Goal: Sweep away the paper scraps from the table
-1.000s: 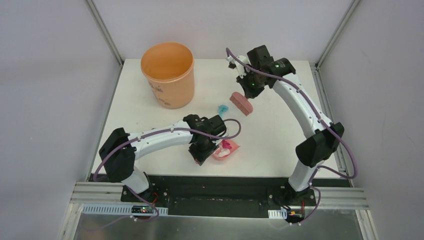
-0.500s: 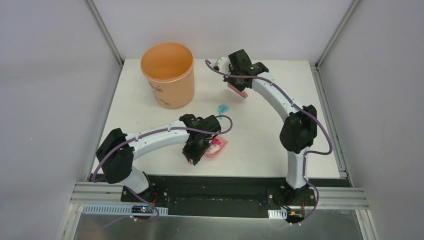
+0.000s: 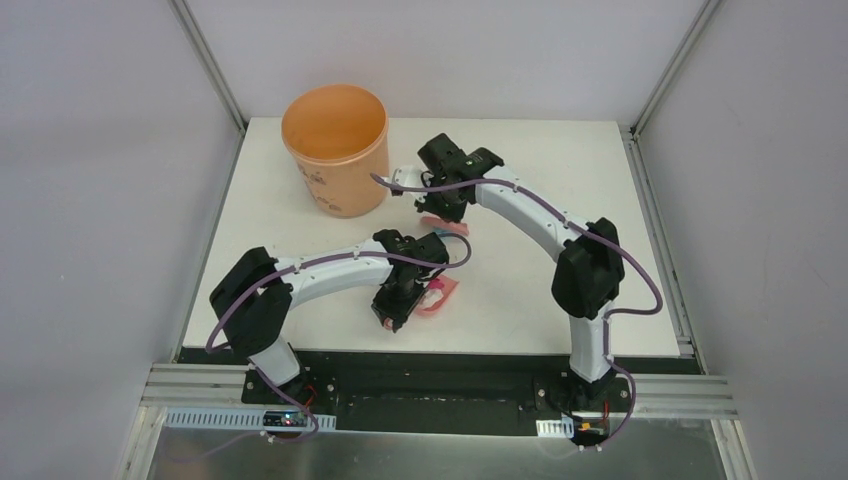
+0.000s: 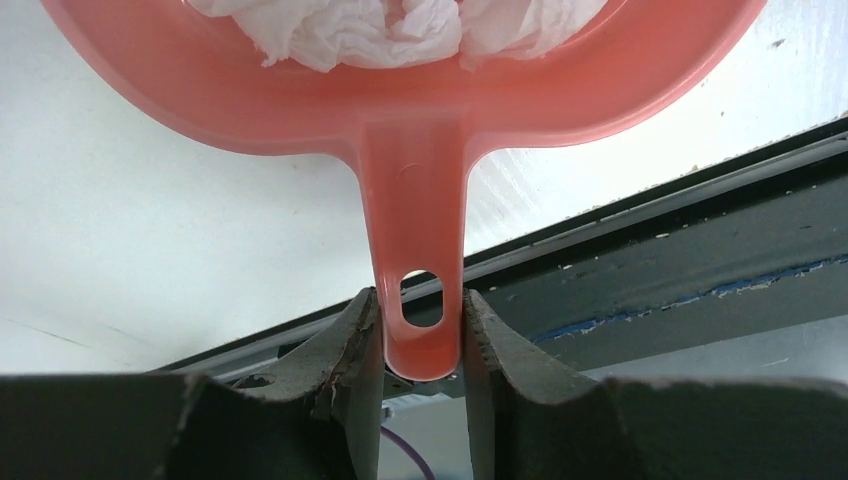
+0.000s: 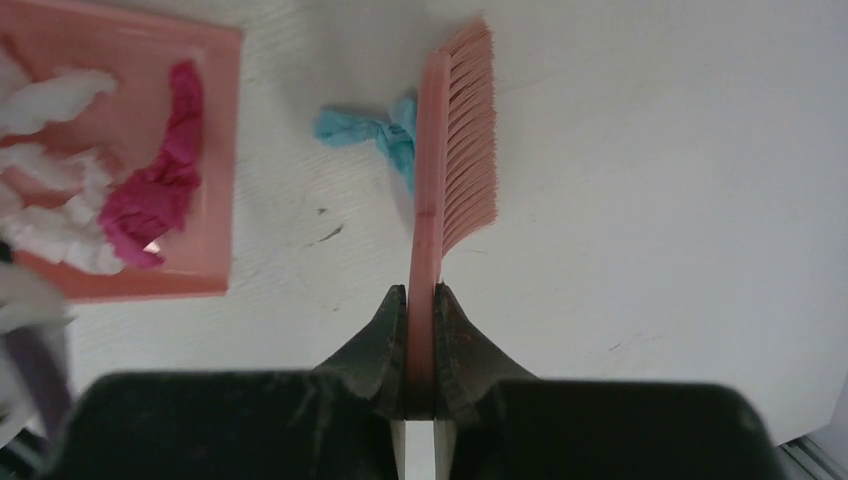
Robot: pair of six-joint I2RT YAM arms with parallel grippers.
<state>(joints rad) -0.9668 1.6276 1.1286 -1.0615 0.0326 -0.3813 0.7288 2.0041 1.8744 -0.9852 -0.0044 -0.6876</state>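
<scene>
Low in the top view, by the front edge of the table (image 3: 510,300), the left gripper (image 4: 412,340) pinches the handle of the pink dustpan (image 4: 410,180), and behind it the right gripper (image 5: 420,340), clamped on the pink brush (image 5: 455,150), has swung in beside the light blue scrap (image 5: 365,132) and looks ready to push it in.
</scene>
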